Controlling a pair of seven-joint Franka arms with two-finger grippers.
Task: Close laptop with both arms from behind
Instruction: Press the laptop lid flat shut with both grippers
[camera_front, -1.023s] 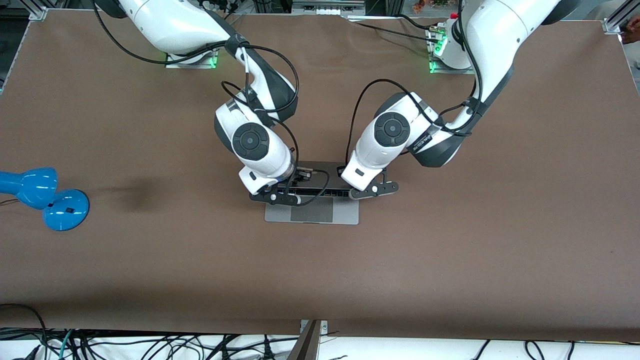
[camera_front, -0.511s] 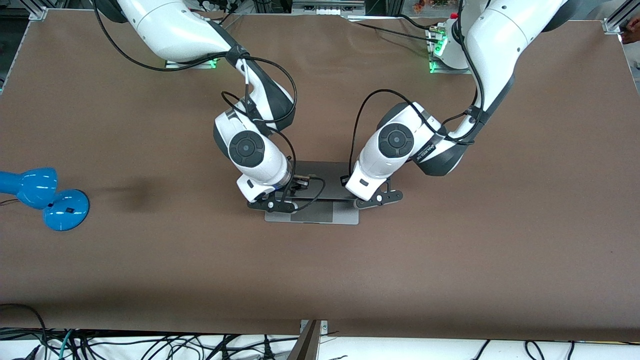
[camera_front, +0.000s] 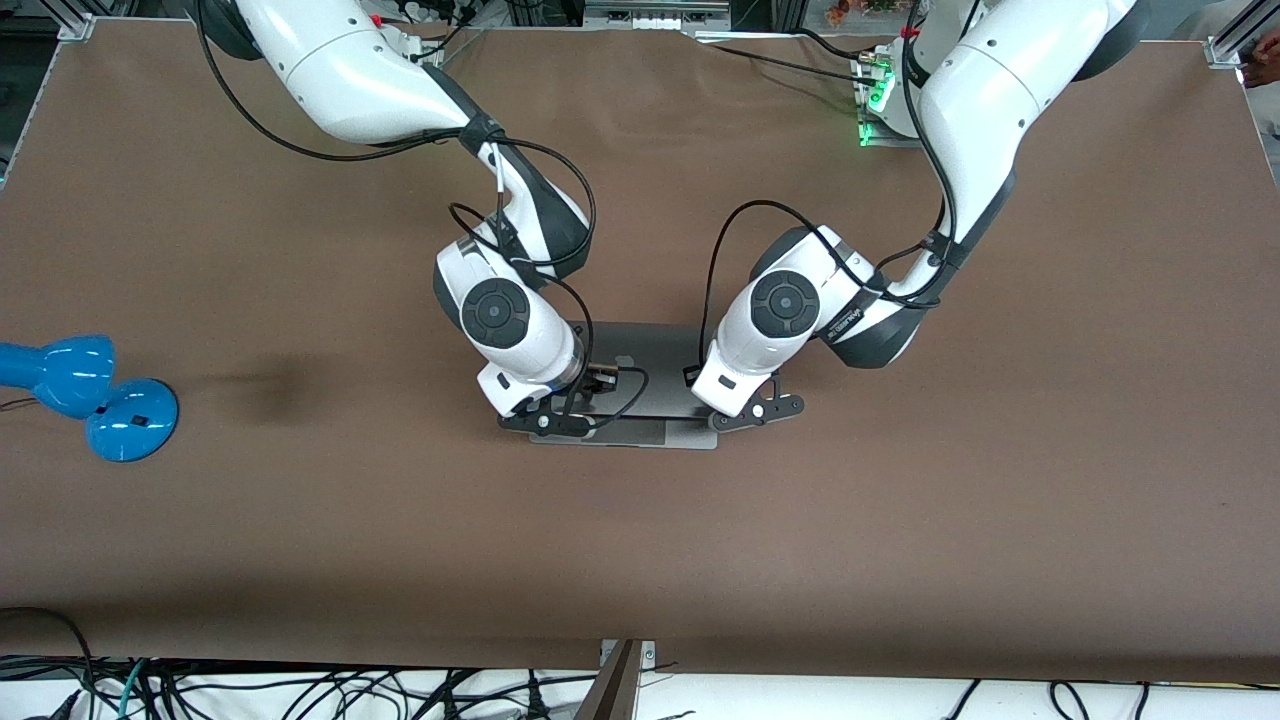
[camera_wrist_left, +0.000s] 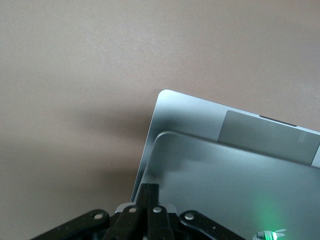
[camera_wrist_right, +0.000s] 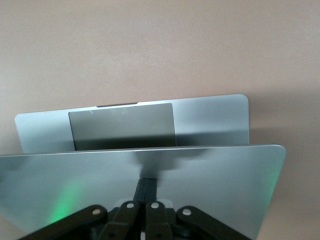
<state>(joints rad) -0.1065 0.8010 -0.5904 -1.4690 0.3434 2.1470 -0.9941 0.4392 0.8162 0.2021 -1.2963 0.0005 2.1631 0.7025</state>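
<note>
The space-grey laptop (camera_front: 640, 370) lies at the table's middle with its lid tipped far down over the base. Only a thin strip of palm rest and trackpad (camera_front: 628, 434) shows. My right gripper (camera_front: 546, 421) is shut, and its fingertips press on the lid's outer face near the corner toward the right arm's end. My left gripper (camera_front: 756, 412) is shut and presses the lid near its corner at the left arm's end. The left wrist view shows my left gripper (camera_wrist_left: 149, 188) on the lid (camera_wrist_left: 240, 185). The right wrist view shows my right gripper (camera_wrist_right: 146, 183) on the lid (camera_wrist_right: 215, 175), above the trackpad (camera_wrist_right: 122, 125). The keyboard is hidden.
A blue desk lamp (camera_front: 90, 395) lies on the brown table (camera_front: 900, 520) near the edge at the right arm's end. Loose cables (camera_front: 250, 690) hang below the table edge nearest the front camera.
Both grippers have moved toward the front camera and lower, pushing the lid down. The keyboard, seen a second ago, is now covered and less of the palm rest shows.
</note>
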